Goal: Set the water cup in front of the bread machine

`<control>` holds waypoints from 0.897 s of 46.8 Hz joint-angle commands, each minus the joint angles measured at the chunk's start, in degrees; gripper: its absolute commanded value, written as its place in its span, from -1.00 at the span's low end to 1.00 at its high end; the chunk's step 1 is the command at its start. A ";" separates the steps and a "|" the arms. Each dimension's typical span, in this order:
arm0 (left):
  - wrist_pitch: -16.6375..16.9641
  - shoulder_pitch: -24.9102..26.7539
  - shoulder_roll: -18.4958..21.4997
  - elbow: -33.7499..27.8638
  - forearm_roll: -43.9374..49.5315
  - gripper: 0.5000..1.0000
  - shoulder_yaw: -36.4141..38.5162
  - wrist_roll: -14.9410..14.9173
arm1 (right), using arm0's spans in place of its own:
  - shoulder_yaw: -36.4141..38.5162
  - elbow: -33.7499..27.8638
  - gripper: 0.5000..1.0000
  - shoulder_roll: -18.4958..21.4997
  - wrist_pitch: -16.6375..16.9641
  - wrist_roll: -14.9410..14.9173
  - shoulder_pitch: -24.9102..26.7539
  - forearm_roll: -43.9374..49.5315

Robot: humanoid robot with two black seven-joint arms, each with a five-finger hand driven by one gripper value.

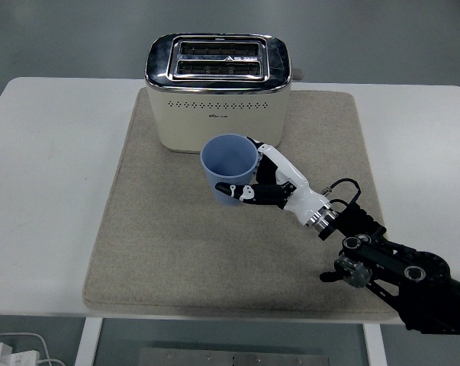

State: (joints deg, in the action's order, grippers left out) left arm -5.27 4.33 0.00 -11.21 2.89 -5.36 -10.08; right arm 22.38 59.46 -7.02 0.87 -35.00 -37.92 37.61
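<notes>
One blue cup (229,168) is gripped upright by the right hand (279,185), fingers wrapped around it, just before the toaster (218,91) over the mat (138,229). Placement seems underway; lowering and release are needed next.

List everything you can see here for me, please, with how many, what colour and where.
toaster: one, cream with a shiny metal top, at the far end of the mat
cup: one, light blue, upright, just in front of the toaster, held
mat: one, beige, covering the middle of the table
table: one, white, under everything
cable and plug: white, below the table's near-left corner
right hand: one, white and black fingers wrapped around the cup, on a black arm from the lower right
left hand: not in view
</notes>
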 commanded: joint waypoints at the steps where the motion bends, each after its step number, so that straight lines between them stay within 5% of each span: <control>1: 0.00 -0.03 0.00 -0.04 0.01 1.00 -0.09 0.06 | -0.67 -1.01 -0.94 1.39 0.01 0.00 -1.19 0.00; 26: -0.09 0.06 0.00 -0.04 0.01 1.00 0.00 -0.02 | -2.08 -9.54 -0.92 6.84 0.71 0.00 -6.91 -0.08; 42: 0.00 0.06 0.00 -0.04 0.01 1.00 0.00 0.06 | -2.17 -15.95 -0.88 7.02 1.94 0.00 -7.44 0.00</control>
State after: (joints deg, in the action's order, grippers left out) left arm -5.33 4.33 0.00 -11.25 2.89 -5.36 -10.05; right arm 20.25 44.46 0.00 2.68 -35.00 -45.35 37.61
